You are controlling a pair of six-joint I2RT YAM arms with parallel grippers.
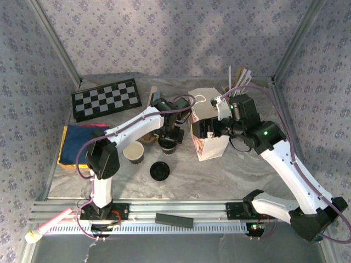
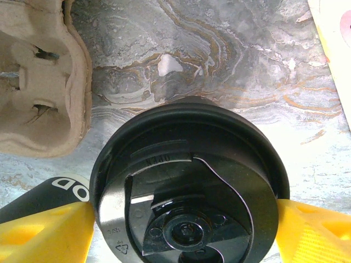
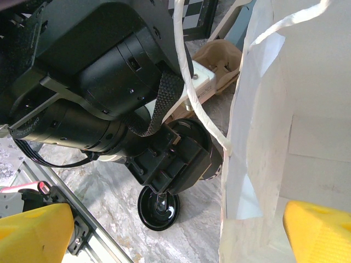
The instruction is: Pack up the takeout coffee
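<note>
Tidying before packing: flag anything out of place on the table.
A loose black lid lies flat on the table beside the lidless cup, not on it. No spill or damage shows.

The left arm reaches forward, left gripper point(image 2: 186, 219) pointing down, jaws spread wide. The right gripper point(image 3: 175, 230) faces it, jaws fully apart.

place: robot lab booth
walls: patterned cloth point(image 1: 164, 38) on metal posts point(image 1: 55, 41)
base: marbled table point(image 1: 230, 175), slotted rail point(image 1: 208, 207)
extra: checkerboard point(image 1: 106, 99)
</note>
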